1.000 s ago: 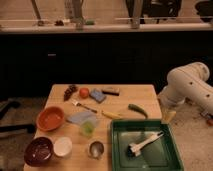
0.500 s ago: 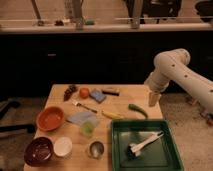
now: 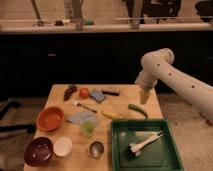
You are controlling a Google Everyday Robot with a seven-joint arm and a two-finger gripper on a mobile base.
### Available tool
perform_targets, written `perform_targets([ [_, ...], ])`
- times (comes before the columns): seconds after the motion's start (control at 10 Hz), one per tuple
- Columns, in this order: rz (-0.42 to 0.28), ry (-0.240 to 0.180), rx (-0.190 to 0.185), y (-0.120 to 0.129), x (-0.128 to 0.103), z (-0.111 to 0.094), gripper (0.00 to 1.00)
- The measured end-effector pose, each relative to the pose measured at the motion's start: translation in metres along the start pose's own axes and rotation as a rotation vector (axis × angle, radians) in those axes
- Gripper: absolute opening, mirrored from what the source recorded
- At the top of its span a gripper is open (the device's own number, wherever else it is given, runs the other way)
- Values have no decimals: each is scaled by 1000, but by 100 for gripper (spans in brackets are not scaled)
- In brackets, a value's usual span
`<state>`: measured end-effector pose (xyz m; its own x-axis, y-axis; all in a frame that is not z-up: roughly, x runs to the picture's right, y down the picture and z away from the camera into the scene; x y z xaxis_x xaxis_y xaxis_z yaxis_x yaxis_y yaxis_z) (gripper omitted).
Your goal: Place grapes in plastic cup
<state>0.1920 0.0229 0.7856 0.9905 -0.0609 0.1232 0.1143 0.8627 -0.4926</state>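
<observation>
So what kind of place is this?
Likely a test kitchen or lab mock-up: a wooden table holding grapes, a tomato, an orange bowl and a plastic cup, a green tray, and a long counter behind. The gripper hangs above the table's far right corner.

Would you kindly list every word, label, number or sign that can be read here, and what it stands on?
None: no readable text shows on the wooden table, the green plastic tray, the translucent yellow-green plastic cup, the dark purple grapes or the dark rectangular block.
The robot's gripper, open above the table's far edge, bears no marking either.
</observation>
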Motion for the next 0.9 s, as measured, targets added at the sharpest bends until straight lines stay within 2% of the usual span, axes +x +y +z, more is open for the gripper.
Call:
perform_targets([
  [0.3, -44, 11, 1, -3, -27, 10, 80],
  [0.9, -42, 16, 4, -4, -25, 9, 80],
])
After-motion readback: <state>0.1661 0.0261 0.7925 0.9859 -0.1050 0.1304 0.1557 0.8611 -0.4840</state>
